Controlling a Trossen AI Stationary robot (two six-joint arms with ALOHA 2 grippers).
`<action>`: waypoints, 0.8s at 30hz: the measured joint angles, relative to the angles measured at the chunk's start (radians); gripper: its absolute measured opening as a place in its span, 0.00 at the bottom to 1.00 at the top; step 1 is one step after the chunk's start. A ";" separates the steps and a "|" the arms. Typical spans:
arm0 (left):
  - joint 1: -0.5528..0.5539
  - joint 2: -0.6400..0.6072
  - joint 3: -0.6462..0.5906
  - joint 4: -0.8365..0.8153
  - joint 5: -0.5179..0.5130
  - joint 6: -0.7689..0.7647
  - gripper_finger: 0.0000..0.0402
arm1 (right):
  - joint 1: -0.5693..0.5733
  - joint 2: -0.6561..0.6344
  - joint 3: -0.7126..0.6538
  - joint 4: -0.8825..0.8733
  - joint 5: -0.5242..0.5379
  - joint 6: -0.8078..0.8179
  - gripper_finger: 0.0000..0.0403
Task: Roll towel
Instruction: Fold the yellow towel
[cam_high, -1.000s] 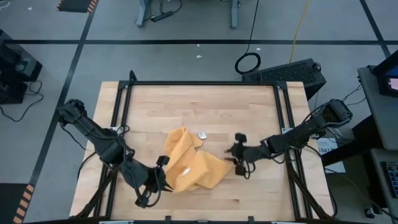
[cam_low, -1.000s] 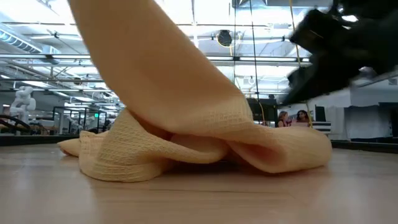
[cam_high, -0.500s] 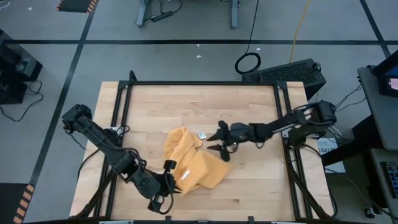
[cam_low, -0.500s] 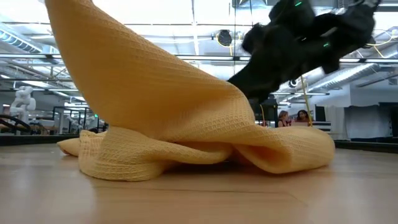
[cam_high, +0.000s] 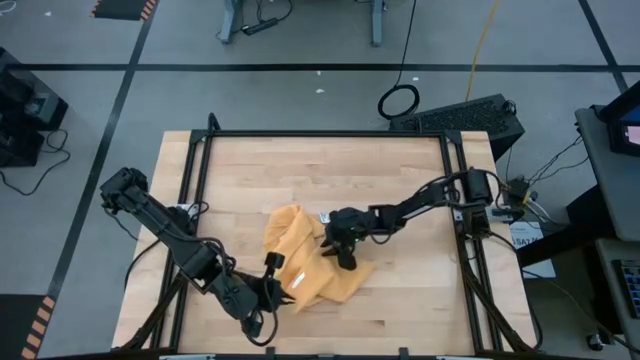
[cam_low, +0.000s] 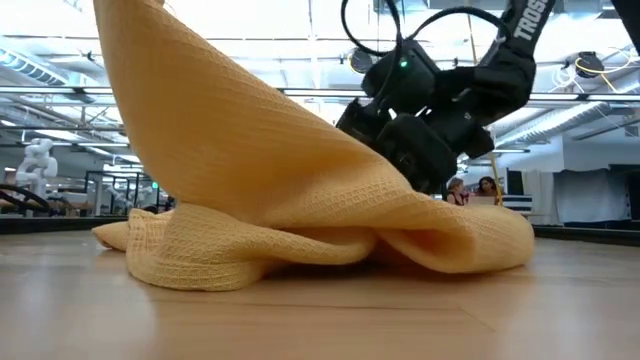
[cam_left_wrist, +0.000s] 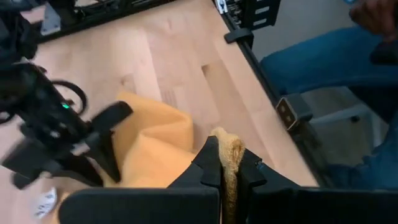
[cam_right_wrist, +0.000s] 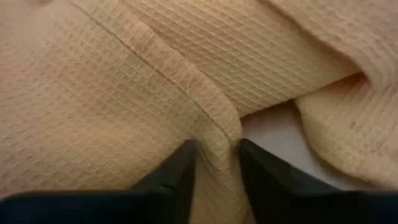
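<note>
Pinching a fold of the towel (cam_high: 305, 262), which lies crumpled below the centre of the high view, the right gripper (cam_high: 342, 247) has its fingers narrowed around a raised ridge of cloth. The left gripper (cam_high: 272, 291), at the lower left, is clamped tight on the towel's near edge and lifts it. To roll well, both should probably pull the cloth flat first, keeping tension even.
</note>
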 joint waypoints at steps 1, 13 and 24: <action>0.000 0.000 0.000 0.000 -0.007 0.015 0.01 | 0.000 0.000 0.007 -0.021 0.000 -0.012 0.19; 0.013 -0.007 0.000 -0.057 -0.300 0.102 0.01 | 0.033 -0.401 0.008 -0.485 0.377 -0.147 0.01; 0.122 -0.007 0.000 -0.086 -0.903 0.071 0.01 | 0.185 -0.872 0.008 -0.631 0.940 -0.273 0.00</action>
